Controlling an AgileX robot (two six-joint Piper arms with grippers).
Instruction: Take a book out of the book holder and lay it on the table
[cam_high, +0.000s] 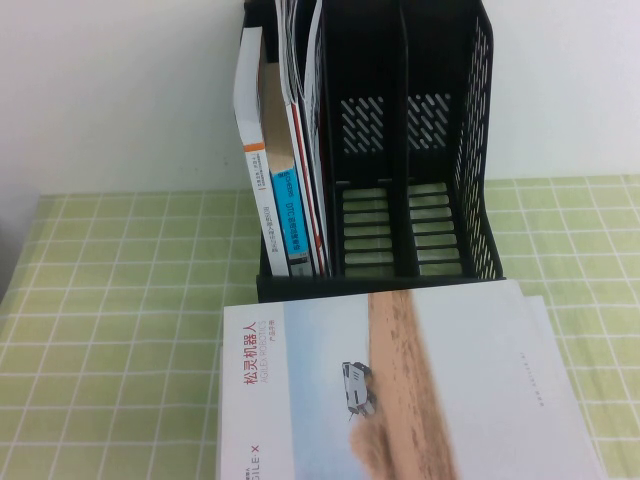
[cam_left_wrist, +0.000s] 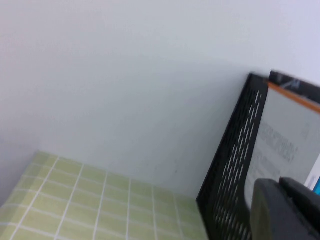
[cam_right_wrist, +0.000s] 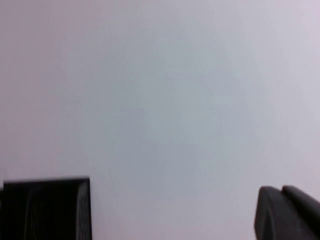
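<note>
The black book holder (cam_high: 400, 150) stands at the back middle of the table (cam_high: 120, 300). Its left compartment holds several upright books, among them a thick white one (cam_high: 250, 100), a blue-spined one (cam_high: 288, 225) and thin softcovers (cam_high: 308, 150) seen edge-on with their fronts hidden. The middle and right compartments are empty. Neither gripper shows in the high view. My left gripper (cam_left_wrist: 280, 182) is shut and empty, beside the holder's perforated side (cam_left_wrist: 235, 165). My right gripper (cam_right_wrist: 281, 190) is shut and empty, facing the wall.
A pale book with a sandy stripe and a small white car (cam_high: 400, 390) lies flat in front of the holder, on another white book's edge (cam_high: 550, 340). A black top corner of the holder (cam_right_wrist: 47, 210) shows in the right wrist view. A white wall stands behind.
</note>
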